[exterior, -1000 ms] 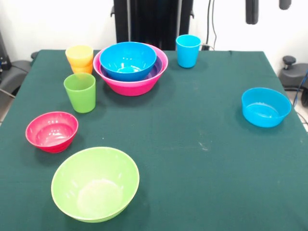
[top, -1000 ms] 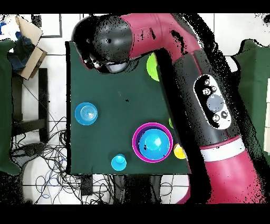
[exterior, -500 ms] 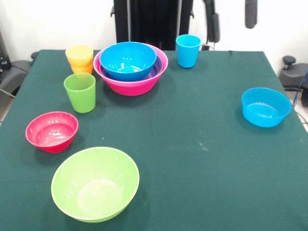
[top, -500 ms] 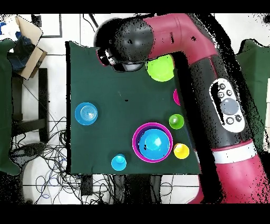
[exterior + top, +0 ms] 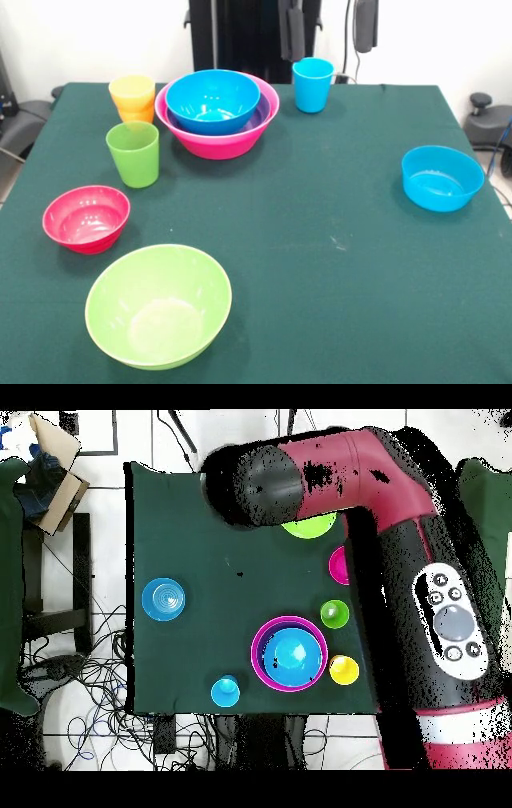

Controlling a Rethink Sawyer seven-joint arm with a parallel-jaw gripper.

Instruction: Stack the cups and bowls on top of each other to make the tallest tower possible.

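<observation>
The dark green table (image 5: 336, 264) is carrying everything. My red and black arm (image 5: 400, 514) is reaching across the overhead view, hiding part of the cloth. Going by the front view's clock, the tower (image 5: 218, 112) is sitting at about eleven o'clock: the large pink bowl (image 5: 224, 142) is holding a purple bowl (image 5: 262, 118), with the big blue bowl (image 5: 213, 100) nesting on top. The light green bowl (image 5: 158, 306) is lying at seven, the light blue bowl (image 5: 442, 178) at three, the red-pink bowl (image 5: 86, 218) at nine. The green cup (image 5: 133, 154) is standing upright at ten, the yellow cup (image 5: 132, 92) is nesting in the orange cup (image 5: 140, 114) beyond it, and the blue cup (image 5: 312, 84) is standing at one. My gripper (image 5: 330, 28) is hanging above the near edge of the table, fingers (image 5: 291, 34) spread wide, holding nothing.
</observation>
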